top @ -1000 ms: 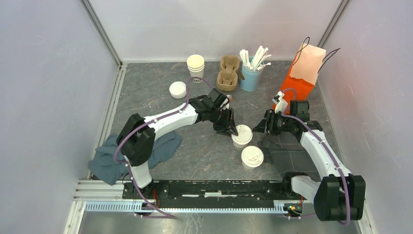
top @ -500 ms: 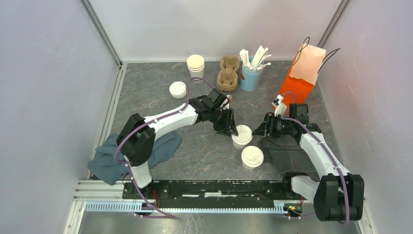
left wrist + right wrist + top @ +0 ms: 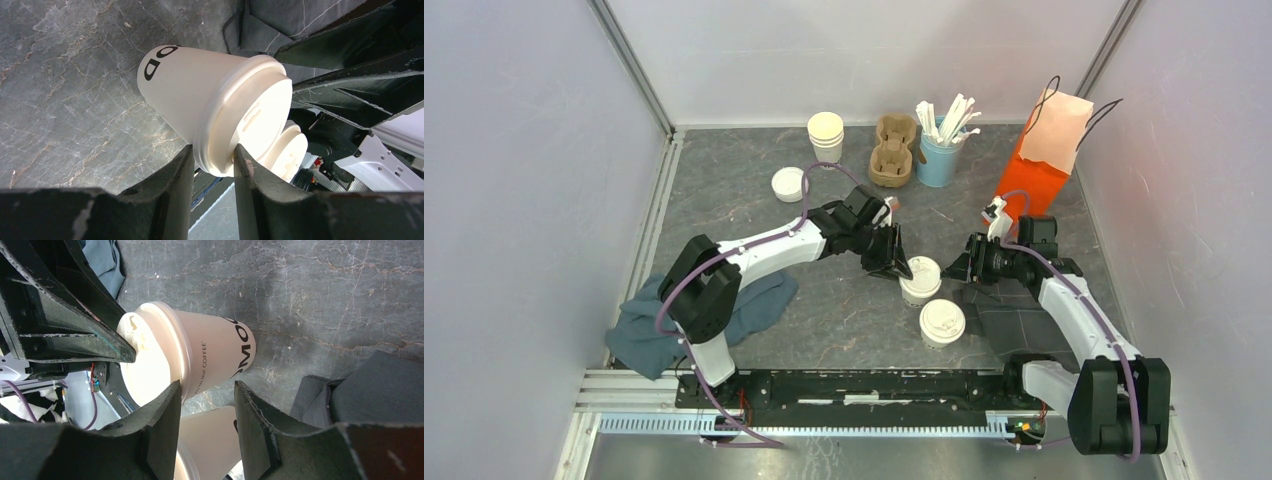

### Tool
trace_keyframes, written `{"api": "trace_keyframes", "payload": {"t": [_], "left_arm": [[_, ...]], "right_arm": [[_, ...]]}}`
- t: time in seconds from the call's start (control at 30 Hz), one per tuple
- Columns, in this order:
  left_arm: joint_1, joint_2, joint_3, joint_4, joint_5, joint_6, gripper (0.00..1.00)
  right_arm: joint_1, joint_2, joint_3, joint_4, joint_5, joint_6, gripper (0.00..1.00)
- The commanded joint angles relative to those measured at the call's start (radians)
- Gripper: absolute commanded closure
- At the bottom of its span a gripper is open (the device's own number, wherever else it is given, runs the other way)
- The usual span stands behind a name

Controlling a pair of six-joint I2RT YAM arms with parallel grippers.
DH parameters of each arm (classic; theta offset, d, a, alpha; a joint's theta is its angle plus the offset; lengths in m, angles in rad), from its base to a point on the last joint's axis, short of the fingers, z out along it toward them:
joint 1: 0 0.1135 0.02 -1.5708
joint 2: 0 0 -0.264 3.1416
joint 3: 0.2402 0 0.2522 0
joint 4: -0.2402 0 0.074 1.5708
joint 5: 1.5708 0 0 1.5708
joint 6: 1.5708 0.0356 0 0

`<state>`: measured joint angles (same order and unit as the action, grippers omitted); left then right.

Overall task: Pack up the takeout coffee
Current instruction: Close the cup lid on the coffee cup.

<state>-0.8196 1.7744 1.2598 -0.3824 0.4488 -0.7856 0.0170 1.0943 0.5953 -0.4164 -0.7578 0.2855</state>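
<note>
Two lidded takeout coffee cups stand mid-table: the farther cup and the nearer cup. My left gripper comes in from the left and is shut on the rim of the farther cup's white lid, one finger under the rim, the other on its top. My right gripper sits just right of that same cup, open. Its left fingertip is close to the cup wall under the lid, and nothing is held between its fingers.
At the back stand an orange paper bag, a blue cup of stirrers, a cardboard cup carrier, a stack of lidless cups and loose lids. A blue cloth lies front left, a dark grey cloth front right.
My left jaws have closed a little onto the lid rim. My right gripper has edged slightly toward the same cup. Both cups stay in place.
</note>
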Motion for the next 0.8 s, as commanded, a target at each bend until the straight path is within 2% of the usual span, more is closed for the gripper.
{"api": "trace_keyframes", "payload": {"t": [0.0,0.13,0.27,0.5,0.77], "left_arm": [[-0.003,0.018,-0.067,-0.046,-0.072,0.011,0.60],[-0.003,0.019,-0.066,-0.046,-0.075,0.011,0.61],[-0.003,0.018,-0.032,-0.063,-0.075,0.012,0.61],[-0.003,0.040,0.057,-0.089,-0.057,0.025,0.58],[-0.003,0.045,0.048,-0.098,-0.054,0.040,0.57]], "right_arm": [[0.009,0.041,-0.103,-0.062,0.185,-0.114,0.53],[0.011,0.029,-0.108,-0.098,0.257,-0.144,0.54],[0.017,-0.009,-0.031,-0.146,0.277,-0.138,0.53],[0.021,-0.030,0.083,-0.104,0.101,-0.018,0.52],[0.020,0.019,0.201,-0.094,0.117,0.006,0.52]]}}
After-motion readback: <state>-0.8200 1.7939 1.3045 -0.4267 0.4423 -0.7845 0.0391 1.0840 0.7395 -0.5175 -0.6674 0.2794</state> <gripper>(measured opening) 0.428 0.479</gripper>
